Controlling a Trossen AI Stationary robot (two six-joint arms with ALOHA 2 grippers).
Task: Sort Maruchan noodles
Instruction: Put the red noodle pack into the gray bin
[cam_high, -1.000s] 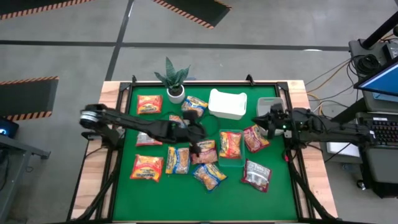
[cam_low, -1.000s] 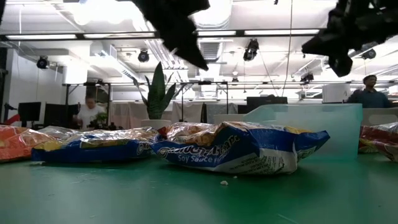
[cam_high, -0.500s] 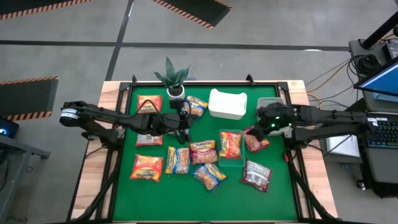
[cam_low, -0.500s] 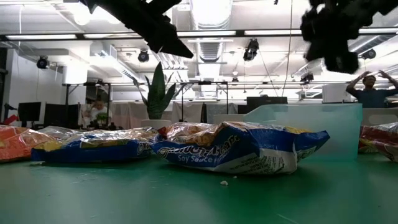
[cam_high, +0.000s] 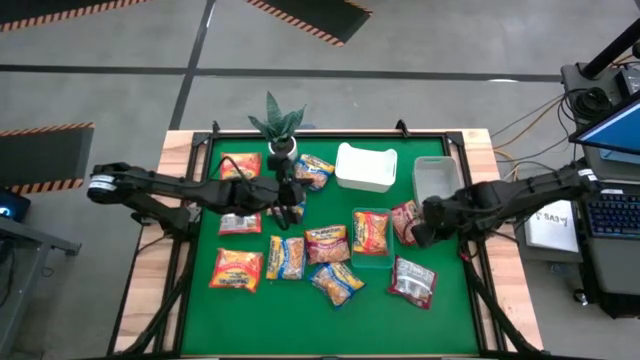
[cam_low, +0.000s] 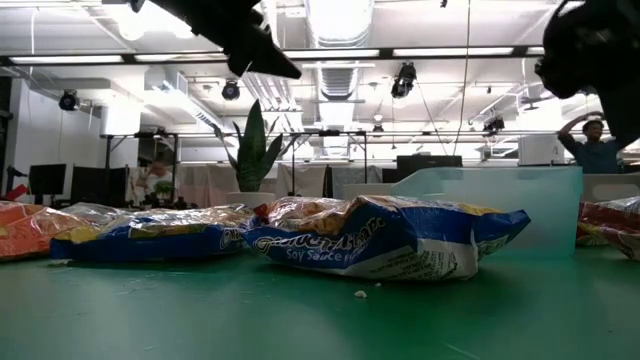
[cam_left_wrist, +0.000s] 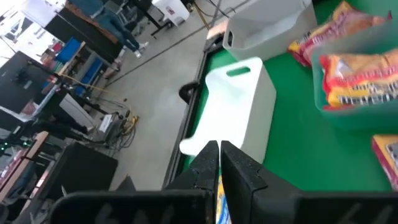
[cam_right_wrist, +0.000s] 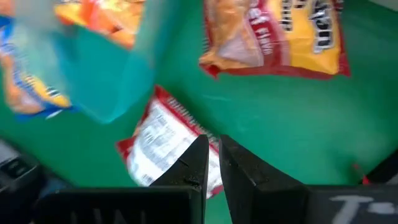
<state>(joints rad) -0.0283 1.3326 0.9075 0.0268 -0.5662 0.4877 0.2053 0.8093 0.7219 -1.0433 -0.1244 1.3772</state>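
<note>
Ramen packets lie flat on the green table (cam_high: 450, 310): orange (cam_high: 235, 270), yellow-and-blue (cam_high: 285, 257), red-and-silver (cam_high: 412, 280), and others around them. One orange packet (cam_high: 370, 232) lies in the clear tray. My left gripper (cam_high: 290, 200) (cam_left_wrist: 217, 152) is shut and empty, in the air near the potted plant, pointing toward the white tub (cam_left_wrist: 233, 112). My right gripper (cam_high: 424, 230) (cam_right_wrist: 211, 155) is shut and empty. It hovers over a red packet (cam_high: 405, 220) beside the tray, and a red-and-white packet (cam_right_wrist: 165, 149) lies below its fingertips.
A potted plant (cam_high: 280, 130) stands at the far edge. The white tub (cam_high: 365, 167) and grey bin (cam_high: 435, 178) stand far right of centre, with the clear tray (cam_high: 370, 215) in front of them. Bare green table shows along the near edge. People show in the room behind (cam_low: 595, 150).
My left gripper has moved from over the middle packets toward the far-left, up to the plant. My right gripper has moved from beside the grey bin toward the near edge, over the red packet beside the tray. No packet has moved.
</note>
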